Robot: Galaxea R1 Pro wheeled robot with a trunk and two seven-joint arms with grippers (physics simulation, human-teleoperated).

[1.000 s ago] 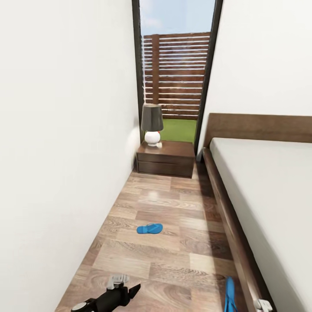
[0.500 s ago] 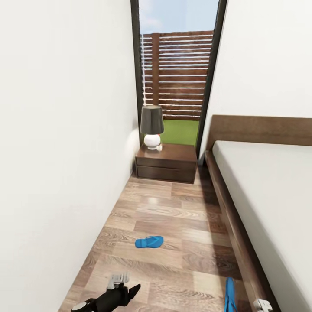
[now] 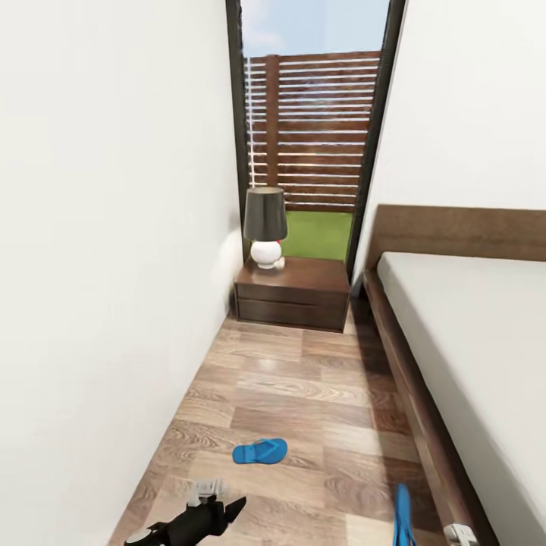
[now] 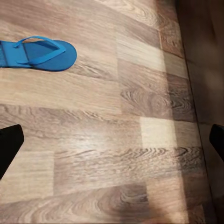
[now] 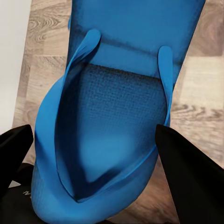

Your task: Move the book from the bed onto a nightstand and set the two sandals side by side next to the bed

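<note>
One blue sandal (image 3: 259, 452) lies flat on the wood floor (image 3: 303, 379), low and centre in the head view, in the aisle between the white wall (image 3: 98, 265) and the bed (image 3: 470, 341). The other sandal (image 5: 116, 107) is clamped between the right gripper's (image 5: 100, 163) dark fingers, its blue edge at the frame's bottom right, likely carried to be paired with the first. The left gripper (image 4: 112, 140) hangs spread and empty over the floor. The nightstand (image 3: 292, 292) with a lamp (image 3: 265, 227) stands in the upper middle.
</note>
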